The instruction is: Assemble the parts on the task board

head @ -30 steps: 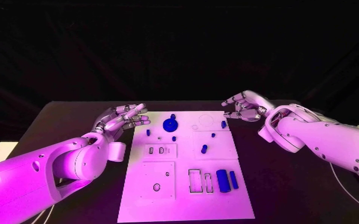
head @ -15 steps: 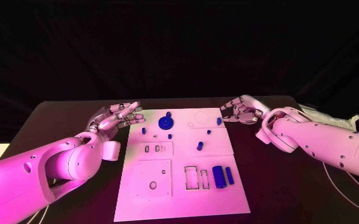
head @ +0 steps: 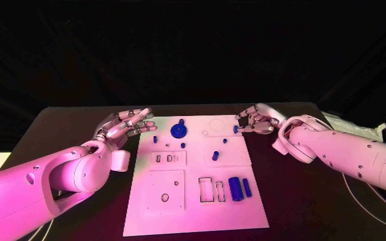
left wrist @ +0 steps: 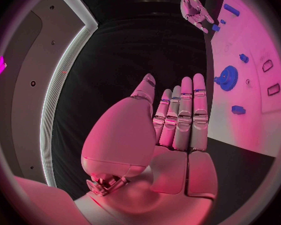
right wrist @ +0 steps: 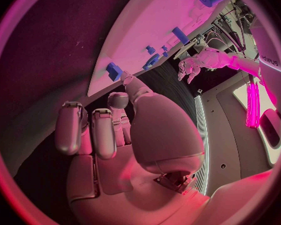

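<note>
Head view: my right hand (head: 256, 119) has edged nearer the small blue part (head: 236, 130) at the task board (head: 193, 207) edge, fingers curled, holding nothing; left hand (head: 129, 124) stays open.

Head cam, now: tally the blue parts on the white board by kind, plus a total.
Round blue gear-shaped disc, nub at its far edge counted with it: 1
Small blue pegs: 5
Long blue cylinders, lying near right: 2
Total: 8
</note>
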`<act>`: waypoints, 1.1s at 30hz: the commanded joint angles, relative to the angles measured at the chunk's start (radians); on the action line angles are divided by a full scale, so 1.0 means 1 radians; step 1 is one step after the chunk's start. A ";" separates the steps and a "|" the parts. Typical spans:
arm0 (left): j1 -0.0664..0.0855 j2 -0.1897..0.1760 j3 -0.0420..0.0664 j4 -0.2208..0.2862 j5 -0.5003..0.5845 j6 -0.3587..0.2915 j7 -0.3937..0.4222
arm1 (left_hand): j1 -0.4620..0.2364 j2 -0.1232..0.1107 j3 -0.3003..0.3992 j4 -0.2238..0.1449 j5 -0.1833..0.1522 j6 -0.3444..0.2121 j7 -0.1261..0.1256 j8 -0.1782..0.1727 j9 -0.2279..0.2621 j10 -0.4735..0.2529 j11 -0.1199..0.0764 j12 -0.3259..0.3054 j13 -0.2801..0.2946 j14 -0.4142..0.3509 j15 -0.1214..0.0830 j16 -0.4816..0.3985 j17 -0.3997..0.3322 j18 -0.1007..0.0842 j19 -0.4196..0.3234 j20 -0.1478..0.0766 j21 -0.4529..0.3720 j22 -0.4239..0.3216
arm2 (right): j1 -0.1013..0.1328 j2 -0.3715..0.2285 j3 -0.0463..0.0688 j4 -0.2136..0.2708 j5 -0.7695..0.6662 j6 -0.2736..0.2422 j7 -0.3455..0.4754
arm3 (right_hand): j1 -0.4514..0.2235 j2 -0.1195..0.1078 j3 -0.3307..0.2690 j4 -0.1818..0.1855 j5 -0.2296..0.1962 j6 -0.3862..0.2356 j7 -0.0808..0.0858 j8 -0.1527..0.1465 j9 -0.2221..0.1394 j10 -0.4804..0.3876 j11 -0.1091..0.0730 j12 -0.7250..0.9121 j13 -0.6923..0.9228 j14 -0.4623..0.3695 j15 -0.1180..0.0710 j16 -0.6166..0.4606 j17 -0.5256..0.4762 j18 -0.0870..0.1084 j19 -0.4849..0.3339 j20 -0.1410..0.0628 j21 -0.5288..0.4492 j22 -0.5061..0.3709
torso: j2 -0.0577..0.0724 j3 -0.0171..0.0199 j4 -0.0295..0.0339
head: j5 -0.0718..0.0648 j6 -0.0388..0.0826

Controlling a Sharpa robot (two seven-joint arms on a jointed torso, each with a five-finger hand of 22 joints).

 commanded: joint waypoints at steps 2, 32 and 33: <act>0.001 0.002 0.001 0.002 -0.003 0.021 0.012 | -0.002 0.010 -0.001 -0.006 -0.001 -0.008 0.001 -0.005 -0.001 -0.006 0.002 -0.003 -0.002 -0.007 0.002 -0.006 0.002 0.004 -0.007 -0.002 -0.005 -0.001 | -0.004 0.012 0.000 -0.011 -0.016 0.032 -0.001 | 0.005 0.008 0.002 -0.010 -0.007 0.012 -0.002 0.005 0.003 0.001 -0.003 0.002 0.004 0.055 0.000 0.002 0.022 -0.002 -0.005 -0.002 -0.002 0.002 | 0.000 -0.0009 -0.0003 | 0.000 -0.004; 0.001 0.005 0.001 -0.002 -0.003 0.021 0.007 | -0.002 0.011 0.000 -0.006 -0.001 -0.008 0.001 -0.005 -0.001 -0.006 0.003 -0.003 -0.002 -0.007 0.002 -0.007 0.002 0.004 -0.008 -0.002 -0.005 -0.001 | -0.014 0.039 0.000 -0.037 -0.054 0.062 -0.027 | 0.003 0.055 0.040 -0.033 -0.057 0.088 -0.015 0.017 0.006 0.016 -0.016 0.018 0.022 0.056 -0.011 0.003 0.029 -0.004 0.002 -0.012 0.003 0.012 | -0.001 0.0006 -0.0006 | -0.002 -0.010; 0.001 0.005 0.001 -0.002 -0.003 0.021 0.007 | -0.002 0.012 0.000 -0.006 -0.001 -0.008 0.001 -0.005 -0.001 -0.007 0.003 -0.003 -0.002 -0.007 0.002 -0.007 0.003 0.004 -0.008 -0.002 -0.005 -0.001 | -0.014 0.039 0.000 -0.038 -0.055 0.062 -0.028 | 0.003 0.056 0.041 -0.034 -0.058 0.088 -0.015 0.017 0.006 0.016 -0.016 0.018 0.022 0.056 -0.011 0.003 0.029 -0.004 0.002 -0.012 0.002 0.011 | -0.001 0.0005 -0.0006 | -0.004 -0.010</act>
